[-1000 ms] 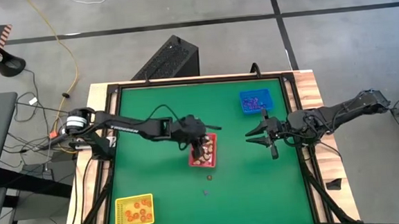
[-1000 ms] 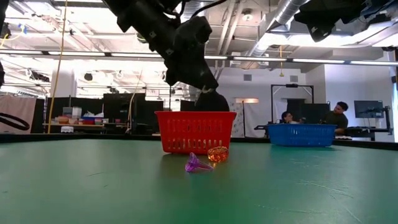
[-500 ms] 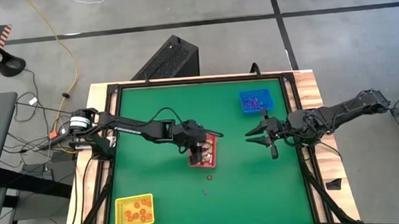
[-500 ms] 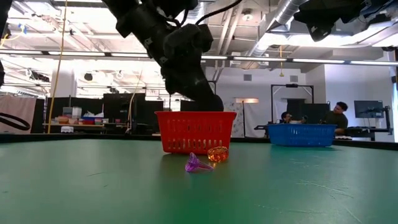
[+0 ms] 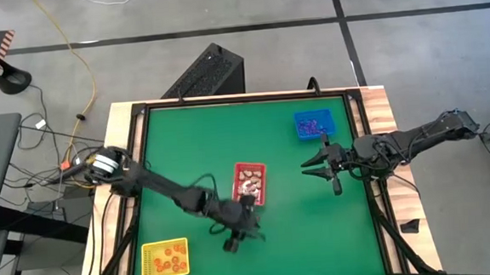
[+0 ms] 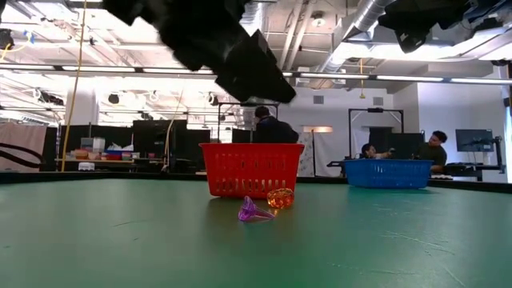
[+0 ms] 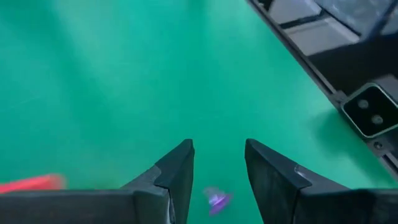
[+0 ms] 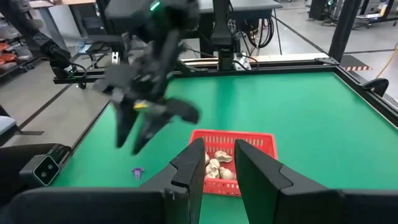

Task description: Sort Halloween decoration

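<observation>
Left claw over the loose trinkets, right claw parked

I see the green bench (image 5: 195, 149) carrying three trays: the red tray (image 5: 249, 183) near its middle with cream trinkets (image 8: 217, 168) inside, the yellow tray (image 5: 165, 259) at the near left corner with orange trinkets (image 5: 171, 260), and the blue tray (image 5: 314, 124) toward the far right corner with purple trinkets (image 5: 312, 125). My left claw (image 5: 238, 238) hangs above the bench on the near side of the red tray, fingers apart and gripping nothing. My right claw (image 5: 313, 169) waits by the right edge, its fingers a little apart and empty. A purple trinket (image 6: 254, 212) and an orange trinket (image 6: 280, 198) lie loose on the bench just near of the red tray, a few centimetres apart.
</observation>
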Action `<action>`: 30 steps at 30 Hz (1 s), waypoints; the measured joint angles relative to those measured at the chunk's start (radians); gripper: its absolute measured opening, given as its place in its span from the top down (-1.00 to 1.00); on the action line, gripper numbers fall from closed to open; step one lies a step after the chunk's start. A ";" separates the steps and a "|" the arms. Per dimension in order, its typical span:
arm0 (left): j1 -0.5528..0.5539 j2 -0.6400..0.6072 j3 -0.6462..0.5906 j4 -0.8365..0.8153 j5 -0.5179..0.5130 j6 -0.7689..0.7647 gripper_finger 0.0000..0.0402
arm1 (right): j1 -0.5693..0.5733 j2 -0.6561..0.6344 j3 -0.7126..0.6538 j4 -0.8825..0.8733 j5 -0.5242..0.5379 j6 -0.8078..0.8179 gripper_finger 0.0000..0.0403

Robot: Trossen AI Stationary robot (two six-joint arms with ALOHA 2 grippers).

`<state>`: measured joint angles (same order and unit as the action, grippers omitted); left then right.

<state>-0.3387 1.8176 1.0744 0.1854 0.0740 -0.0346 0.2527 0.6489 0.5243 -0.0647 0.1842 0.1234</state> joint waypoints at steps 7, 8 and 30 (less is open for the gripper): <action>-0.096 0.141 0.000 0.155 -0.105 0.116 0.34 | 0.001 0.000 0.000 0.046 0.000 0.001 0.41; -0.102 0.154 0.000 0.159 -0.132 0.123 0.33 | 0.002 0.000 0.000 0.053 0.000 0.002 0.41; -0.089 0.221 0.002 0.033 -0.132 0.061 0.23 | -0.034 0.034 0.000 0.051 0.000 0.000 0.41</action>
<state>-0.4276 2.0386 1.0763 0.2184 -0.0584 0.0267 0.2187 0.6828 0.5243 -0.0139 0.1843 0.1233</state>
